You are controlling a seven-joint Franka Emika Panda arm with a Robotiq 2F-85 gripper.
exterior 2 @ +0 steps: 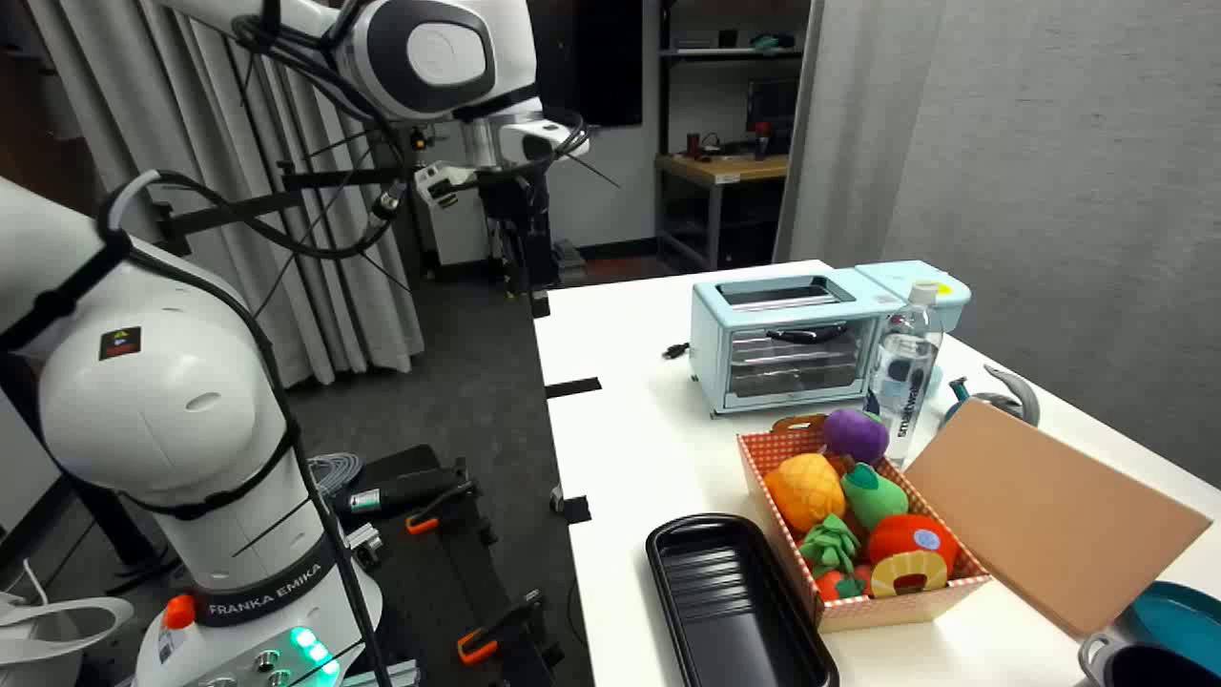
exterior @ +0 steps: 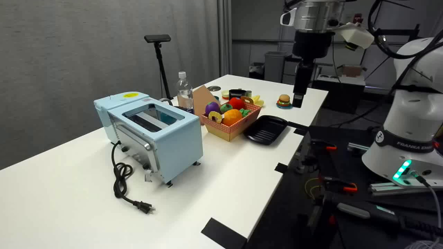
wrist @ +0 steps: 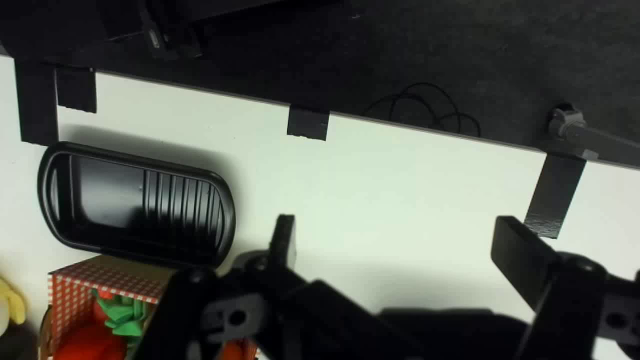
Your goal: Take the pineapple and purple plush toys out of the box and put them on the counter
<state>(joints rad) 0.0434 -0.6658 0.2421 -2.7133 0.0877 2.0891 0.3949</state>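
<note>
The box (exterior 2: 773,458) is a tan carton with red-checked trim, standing on the white counter (exterior 2: 630,439) and filled with soft toys. Inside it lies the pineapple (exterior 2: 806,491), orange-yellow with a green leafy tuft (exterior 2: 830,544). The purple plush toy (exterior 2: 856,436) rests at the box's end nearest the toaster, higher than its neighbours; both toys show in both exterior views. My gripper (exterior: 298,99) hangs well above the counter, apart from the box. In the wrist view the gripper (wrist: 392,230) is open, with only bare counter seen between its fingers. There the purple toy is out of view.
A black tray (exterior: 266,129) lies right beside the box. The blue toaster (exterior: 155,131) and a water bottle (exterior 2: 904,367) stand close by, with a brown board (exterior 2: 1049,515) leaning behind. A red toy (exterior 2: 911,549) and a green toy (exterior 2: 873,494) share the box.
</note>
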